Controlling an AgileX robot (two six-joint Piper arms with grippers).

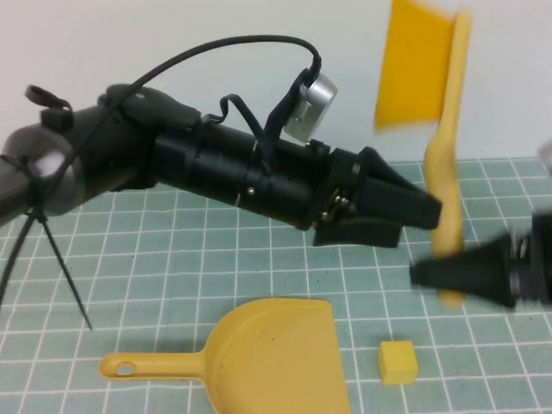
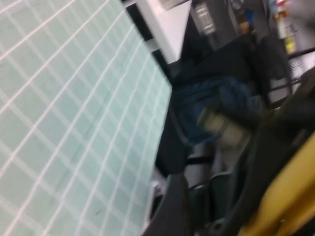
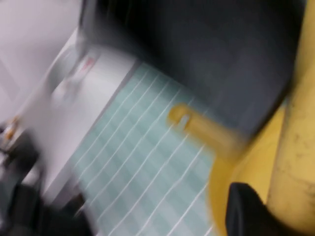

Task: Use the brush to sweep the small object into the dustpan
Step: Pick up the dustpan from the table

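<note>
Matt plastics over a smooth gridded tabletop cover.

The dustpan point(image 1: 280, 349) looks like smooth yellow plastic with a dull sheen, flecked with dark specks inside. The brush point(image 1: 444, 164) has a handle of similar yellow plastic, scuffed in the right wrist view; its head is blurred, so its texture cannot be told. The small cube point(image 1: 398, 362) appears matt and perhaps foam-like. The tabletop point(image 1: 172, 267) is covered by a smooth, low-gloss green mat printed with white lines. The left end effector point(image 1: 405, 211), beside the brush handle, and the right end effector point(image 1: 431, 274), at the brush handle, are matt black plastic; a brushed-metal camera housing point(image 1: 309, 105) sits on the left arm.
</note>
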